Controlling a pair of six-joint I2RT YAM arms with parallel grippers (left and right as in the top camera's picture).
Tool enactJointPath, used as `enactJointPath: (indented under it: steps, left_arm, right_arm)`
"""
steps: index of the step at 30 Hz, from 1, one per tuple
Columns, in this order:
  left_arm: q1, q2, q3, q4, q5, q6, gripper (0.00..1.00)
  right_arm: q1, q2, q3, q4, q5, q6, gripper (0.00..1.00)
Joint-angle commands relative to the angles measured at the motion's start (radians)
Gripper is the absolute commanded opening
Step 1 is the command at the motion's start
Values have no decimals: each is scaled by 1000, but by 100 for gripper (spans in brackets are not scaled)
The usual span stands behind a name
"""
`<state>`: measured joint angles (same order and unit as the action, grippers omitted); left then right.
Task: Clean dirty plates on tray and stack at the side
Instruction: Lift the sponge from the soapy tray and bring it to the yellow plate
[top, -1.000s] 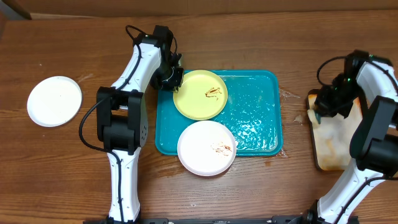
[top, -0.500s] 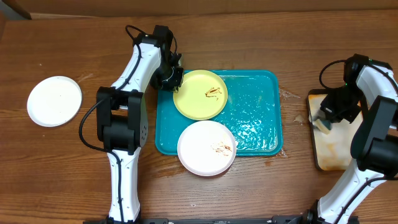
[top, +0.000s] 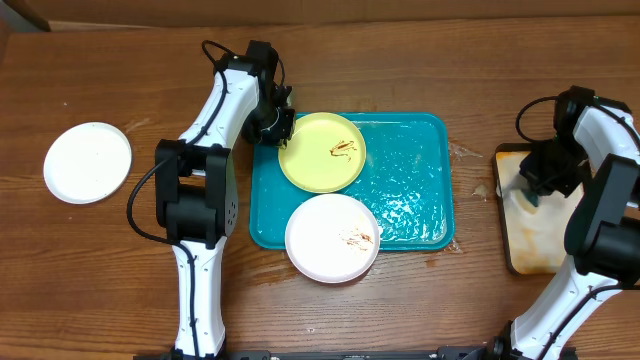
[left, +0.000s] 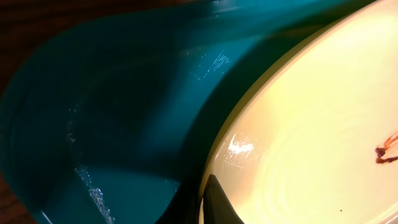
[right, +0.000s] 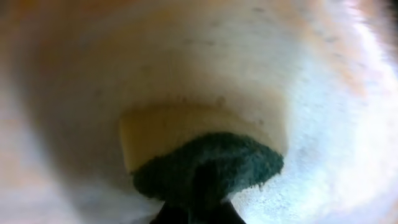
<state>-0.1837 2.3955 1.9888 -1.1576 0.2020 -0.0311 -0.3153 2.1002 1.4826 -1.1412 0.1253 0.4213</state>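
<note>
A: Plates (top: 345, 225), then. Where are they, big things first?

B: The tray (top: 420, 200) sits in the middle of the table (top: 400, 60), with the soap tray (top: 530, 250) at 3 o'clock. On the tray, the yellow plate (top: 322, 150) is at 10 o'clock. A white plate (top: 320, 250) is at 7 o'clock, hanging over the rim. A third plate (top: 88, 162) lies off at the table's 9 o'clock.

A: Grippers?

B: The left gripper (top: 283, 135) pinches the yellow plate's rim at its 10 o'clock. The right gripper (top: 528, 190) is clamped on the sponge (right: 205, 155), down in the soap tray's foam.

A: What could go wrong?

B: The tray looks wet, so I'd expect a scrub to shove the yellow plate, and that thin rim pinch may slip or twist. A knock from the right arm crossing could tip the overhanging white plate onto the table. The sponge may drip foam on the way. And the smears (top: 343, 149) are small, easily missed by a quick wipe.
</note>
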Motion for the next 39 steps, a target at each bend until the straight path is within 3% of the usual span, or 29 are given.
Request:
enactJointPath:
  steps: [1,8,13,16,20,24,33,39]
  left_arm:
    - [-8,21,-28,6,-25,-36,4]
    - [-8,21,-28,5,-25,-34,4]
    - [-8,21,-28,3,-25,-32,4]
    - [-8,21,-28,3,-24,-32,4]
    - [-8,21,-28,2,-25,-32,4]
    - [-8,21,-28,0,-24,-33,4]
    - [-8,21,-28,-24,-24,-36,4]
    - [-8,21,-28,-56,-24,-36,4]
  right_arm:
    - [-4,-40,0,19,-112,-67,4]
    - [-5,-153,59,16,-18,24,4]
    - [-3,-239,91,12,-18,1,4]
    - [13,-272,92,35,-138,-110,4]
    - [62,-279,92,56,-492,-366,4]
    - [153,-279,90,64,-682,-476,4]
    - [507,-237,89,165,-726,-495,4]
    - [650,-64,89,313,-678,-290,4]
